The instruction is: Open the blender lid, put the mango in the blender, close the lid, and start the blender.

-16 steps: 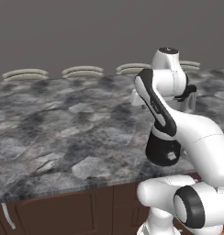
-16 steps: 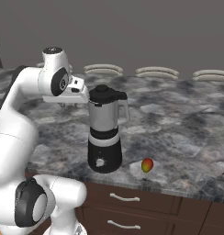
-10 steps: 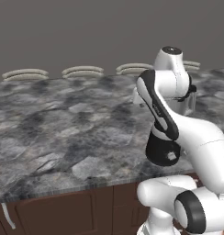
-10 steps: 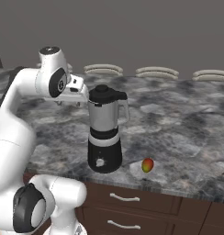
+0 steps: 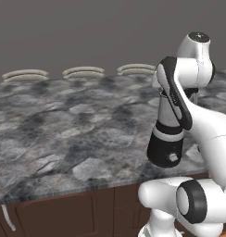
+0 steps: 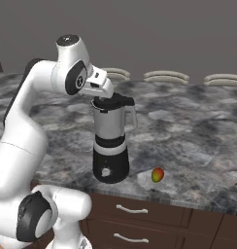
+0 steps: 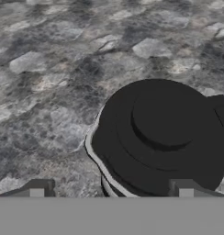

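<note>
We judged the task barely begun. The blender lid (image 7: 162, 133) sat closed on the blender (image 6: 111, 141), directly below the gripper (image 7: 111, 189), whose fingertips (image 7: 39, 188) stood spread apart, holding nothing. The mango (image 6: 158, 175) lay on the counter (image 6: 198, 131), well below and to the right of the gripper. All four steps remained.

blender (image 6: 110, 146): black base, pale grey collar, translucent grey jar
blender lid (image 7: 162, 133): black
mango (image 6: 158, 175): yellow-green, red blush
counter (image 6: 198, 131): mottled grey stone

Black blender lid (image 7: 162, 133) caps the blender (image 6: 111, 143); mango (image 6: 158, 175) lies beside its base.
</note>
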